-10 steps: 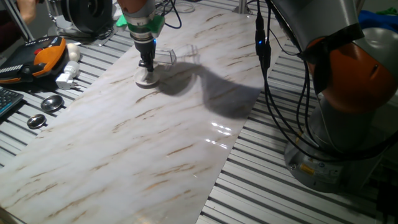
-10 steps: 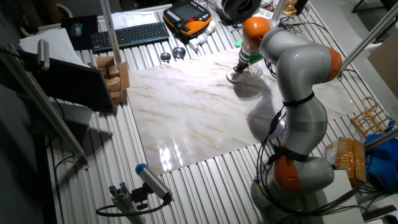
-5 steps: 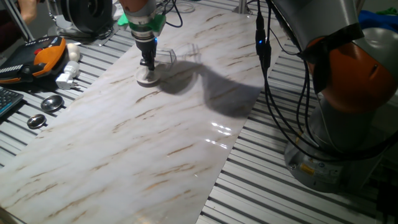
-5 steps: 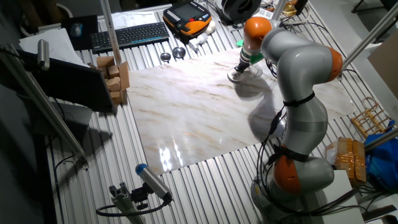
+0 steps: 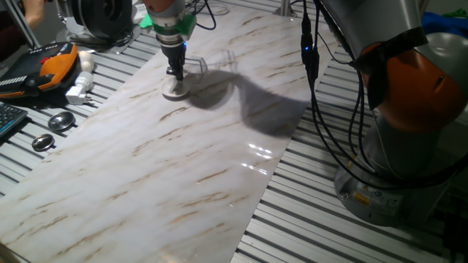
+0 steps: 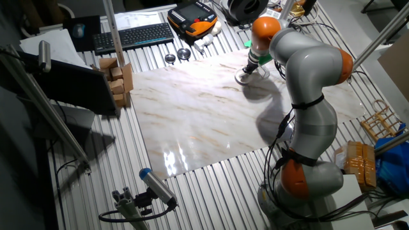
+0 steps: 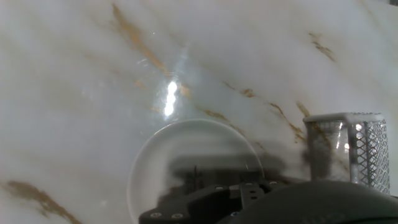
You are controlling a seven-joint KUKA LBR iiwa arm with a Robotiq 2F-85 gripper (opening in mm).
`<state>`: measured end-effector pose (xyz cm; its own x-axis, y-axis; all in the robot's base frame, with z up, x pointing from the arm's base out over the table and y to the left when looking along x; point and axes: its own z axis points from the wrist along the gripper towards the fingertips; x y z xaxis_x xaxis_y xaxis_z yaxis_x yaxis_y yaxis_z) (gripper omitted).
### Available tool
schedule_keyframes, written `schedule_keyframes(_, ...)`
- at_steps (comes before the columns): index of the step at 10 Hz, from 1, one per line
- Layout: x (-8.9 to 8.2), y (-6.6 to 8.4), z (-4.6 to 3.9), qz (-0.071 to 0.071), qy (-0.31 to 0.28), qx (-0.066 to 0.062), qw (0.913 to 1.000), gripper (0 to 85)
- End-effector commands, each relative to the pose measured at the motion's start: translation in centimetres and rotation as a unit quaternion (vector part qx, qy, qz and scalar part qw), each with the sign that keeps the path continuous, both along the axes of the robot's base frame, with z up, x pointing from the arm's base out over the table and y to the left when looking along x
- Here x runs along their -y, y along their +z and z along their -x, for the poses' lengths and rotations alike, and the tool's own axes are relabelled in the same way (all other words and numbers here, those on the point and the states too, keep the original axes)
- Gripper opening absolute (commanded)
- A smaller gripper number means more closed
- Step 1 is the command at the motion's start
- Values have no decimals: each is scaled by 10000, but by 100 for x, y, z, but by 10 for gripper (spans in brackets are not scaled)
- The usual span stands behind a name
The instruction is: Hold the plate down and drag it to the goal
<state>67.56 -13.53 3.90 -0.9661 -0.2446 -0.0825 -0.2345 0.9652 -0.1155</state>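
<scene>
A: In one fixed view, how does the arm stand?
B: It reaches over the marble board [image 5: 183, 153] and points the gripper [image 5: 174, 73] straight down onto the plate [image 5: 174, 90]. The goal [image 5: 196, 66] sits just beside the plate, on its far side.

A: And the other fixed view?
B: The arm bends over the board [image 6: 211, 108], wrist vertical, gripper [image 6: 248, 71] on the plate [image 6: 243, 78] near the far edge.

A: The hand view?
B: The plate [image 7: 186, 155] lies right under the gripper body, the goal [image 7: 348, 149] to its right.

A: Fingers spread or pressed together?
B: They look pressed together on the plate, but it cannot be told for sure.
</scene>
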Motion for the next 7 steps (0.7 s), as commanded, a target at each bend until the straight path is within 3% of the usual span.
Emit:
schedule_keyframes(1, -5, 4, -4, -6, -8, 0, 10000, 0)
schedule_keyframes(5, 15, 11, -9, 40, -7, 8, 10000, 0)
schedule_keyframes(7, 13, 17, -17, -23, -23, -6, 10000, 0)
